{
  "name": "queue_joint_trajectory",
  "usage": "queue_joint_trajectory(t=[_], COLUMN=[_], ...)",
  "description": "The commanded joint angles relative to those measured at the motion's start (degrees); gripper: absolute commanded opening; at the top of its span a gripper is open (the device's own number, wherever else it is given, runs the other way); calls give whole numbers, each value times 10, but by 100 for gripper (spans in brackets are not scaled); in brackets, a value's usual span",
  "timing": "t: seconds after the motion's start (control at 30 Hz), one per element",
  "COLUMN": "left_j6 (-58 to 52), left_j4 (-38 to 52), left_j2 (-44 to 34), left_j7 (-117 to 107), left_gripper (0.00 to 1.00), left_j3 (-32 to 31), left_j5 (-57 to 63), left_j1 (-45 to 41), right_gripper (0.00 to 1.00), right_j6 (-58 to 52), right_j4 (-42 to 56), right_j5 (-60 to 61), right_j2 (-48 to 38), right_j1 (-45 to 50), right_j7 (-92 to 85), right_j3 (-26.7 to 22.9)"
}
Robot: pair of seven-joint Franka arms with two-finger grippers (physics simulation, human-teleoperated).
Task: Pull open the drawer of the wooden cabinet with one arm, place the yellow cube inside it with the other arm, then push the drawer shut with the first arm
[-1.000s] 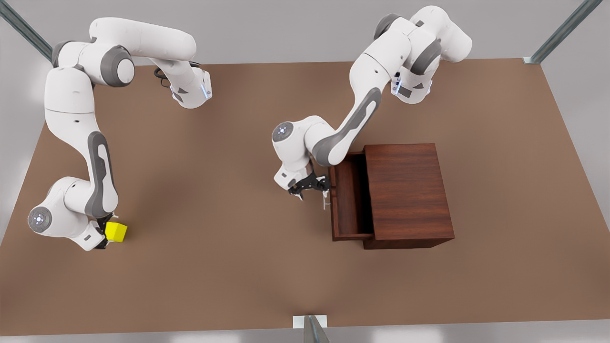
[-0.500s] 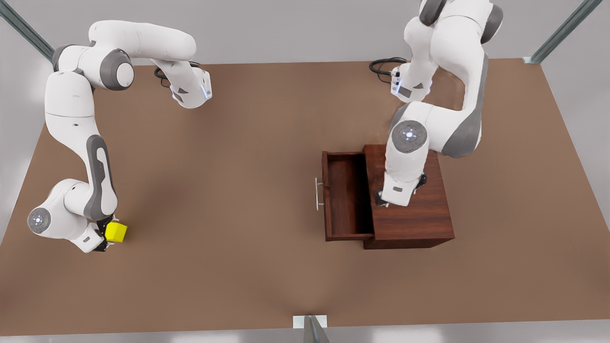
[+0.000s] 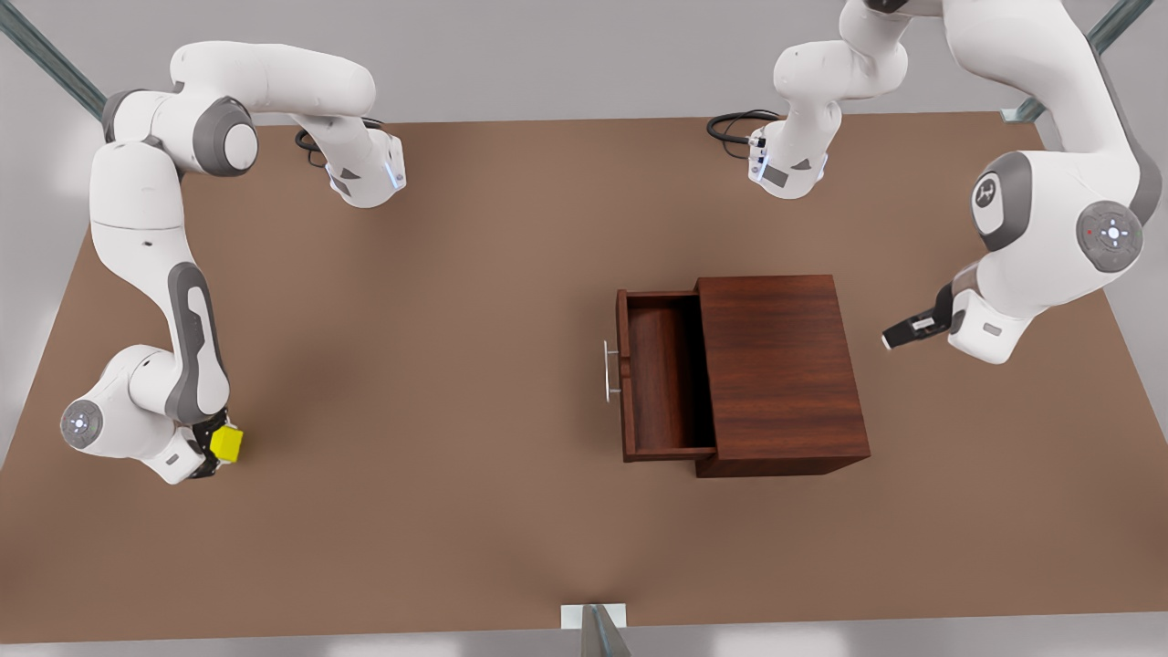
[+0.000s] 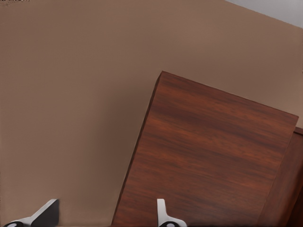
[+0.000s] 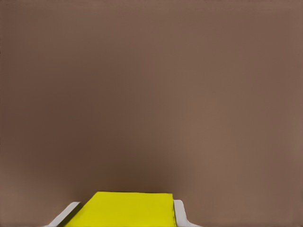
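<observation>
The yellow cube (image 3: 226,443) rests low at the front view's left, with my right gripper (image 3: 215,445) shut on it. Its fingertips (image 5: 182,215) flank the cube (image 5: 125,210) in the right wrist view. The wooden cabinet (image 3: 780,365) stands right of centre. Its drawer (image 3: 659,374) is pulled out toward the front view's left, nothing in it, its silver handle (image 3: 608,371) free. My left gripper (image 3: 890,339) hangs open beyond the cabinet's right side, clear of it. The left wrist view looks across the cabinet top (image 4: 208,156) between the open left gripper (image 4: 104,217) fingers.
The brown table (image 3: 438,365) stretches bare between the cube and the drawer. Both arm bases (image 3: 365,173) sit at the far edge, a black cable (image 3: 730,123) beside the right-hand one. A metal post (image 3: 598,630) stands at the near edge.
My left gripper let go of the drawer handle after pulling the drawer out further, then swung over the cabinet to its right side. The right gripper stayed at the cube and closed in on it.
</observation>
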Motion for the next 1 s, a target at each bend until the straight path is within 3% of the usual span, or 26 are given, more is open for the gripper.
queue_joint_trajectory(t=[0.0, 0.23, 0.47, 0.63, 0.77, 0.83, 0.87, 0.97], left_j6=[-16, -19, -11, 1, 2, 2, 2, 3], left_j4=[1, -1, -26, -31, -31, -31, -31, -31], left_j2=[-1, -3, -13, -16, -16, -16, -16, -16], left_j7=[254, 253, 252, 249, 247, 247, 247, 247], left_gripper=[100, 100, 100, 100, 100, 100, 100, 100], left_j3=[0, -4, -4, -4, -4, -4, -4, -4], left_j5=[-2, -2, -2, -1, -1, -1, -1, -1], left_j1=[0, -4, -7, -6, -6, -6, -7, -7], right_gripper=[72, 71, 71, 71, 71, 71, 71, 71], right_j6=[-26, -109, -179, -209, -262, -279, -279, -280], right_j4=[1, 2, 3, 8, 67, 87, 98, 153], right_j5=[3, 4, 18, 49, 70, 67, 63, 64], right_j2=[-5, -67, -153, -194, -194, -193, -191, -167], right_j1=[3, 40, 161, 268, 348, 363, 363, 408], right_j7=[-6, 14, 121, 255, 422, 500, 561, 672], right_j3=[0, 6, 6, 8, 10, 37, 76, 86])
